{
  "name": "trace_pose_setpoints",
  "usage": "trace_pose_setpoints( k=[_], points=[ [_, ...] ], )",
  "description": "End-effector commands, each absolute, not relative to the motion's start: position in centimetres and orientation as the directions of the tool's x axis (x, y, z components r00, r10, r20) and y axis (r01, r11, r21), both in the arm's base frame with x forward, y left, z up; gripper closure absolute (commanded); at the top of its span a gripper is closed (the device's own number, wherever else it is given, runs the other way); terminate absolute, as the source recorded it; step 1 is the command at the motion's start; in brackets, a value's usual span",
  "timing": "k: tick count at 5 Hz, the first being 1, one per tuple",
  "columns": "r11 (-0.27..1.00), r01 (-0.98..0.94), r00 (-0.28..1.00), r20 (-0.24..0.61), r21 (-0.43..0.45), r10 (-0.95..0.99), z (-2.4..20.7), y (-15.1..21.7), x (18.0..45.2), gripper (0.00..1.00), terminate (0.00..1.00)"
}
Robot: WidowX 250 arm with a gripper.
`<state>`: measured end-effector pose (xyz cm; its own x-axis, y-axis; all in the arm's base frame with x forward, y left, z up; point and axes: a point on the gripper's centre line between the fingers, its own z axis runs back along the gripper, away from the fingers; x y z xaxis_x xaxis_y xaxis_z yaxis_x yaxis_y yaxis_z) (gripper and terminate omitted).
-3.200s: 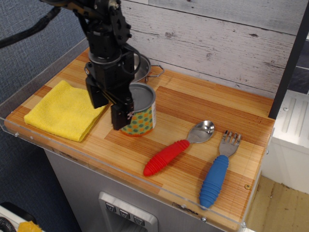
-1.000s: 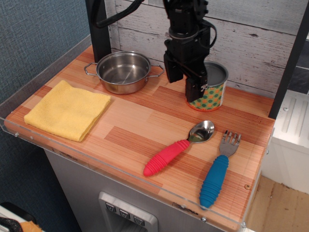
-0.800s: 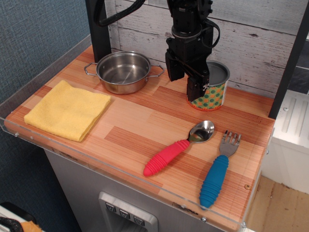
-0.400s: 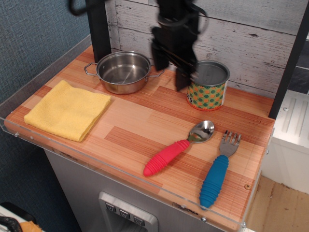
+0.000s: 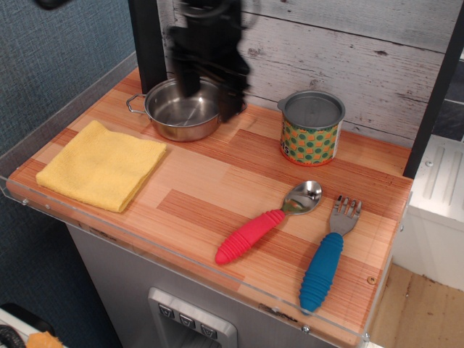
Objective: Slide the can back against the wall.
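Yellow cloth [image 5: 101, 165] lies flat at the left end of the wooden counter [image 5: 210, 192], near the front edge. Behind it to the right sits a steel pot [image 5: 181, 110] with two handles, upright, close to the plank wall [image 5: 348, 54]. A black post [image 5: 147, 43] stands at the back left corner, just left of the pot. Gripper [image 5: 210, 90] hangs over the pot's right rim, motion-blurred; two dark fingers look spread apart with nothing between them, so claw reads as wide and empty. Arm body above it is a blur, can't make out detail. Right of the gripper and clear of it, the can [image 5: 312, 127] stands upright at the back of the counter, right next to the wall planks; whether it actually touches them I cannot tell from this angle. Grey lid faces up, dotted yellow label faces front. In front of the can, a spoon [image 5: 268, 221] with a red handle lies angled, bowl toward the back. Just right of that, a fork [image 5: 328, 254] with a blue handle, tines toward the back, near the counter's right edge.
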<state>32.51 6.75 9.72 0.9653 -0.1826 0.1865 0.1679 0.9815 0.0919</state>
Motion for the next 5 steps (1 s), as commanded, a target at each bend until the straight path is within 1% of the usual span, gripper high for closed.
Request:
trace_pose_setpoints(
  k=[1,2,3,4,5],
  points=[
    [0.991,-0.029,0.966,0.258,0.134,-0.007,12.2,12.9,31.0,0.0,0.0],
    [0.981,-0.143,0.959,0.265,0.133,0.104,12.3,14.6,30.9,0.0,0.0],
    [0.968,-0.218,0.952,0.243,0.12,0.185,12.2,15.8,31.0,0.0,0.0],
    [0.968,-0.218,0.952,0.243,0.12,0.185,12.2,15.8,31.0,0.0,0.0],
    [0.968,-0.218,0.952,0.243,0.12,0.185,12.2,15.8,31.0,0.0,1.0]
  ],
)
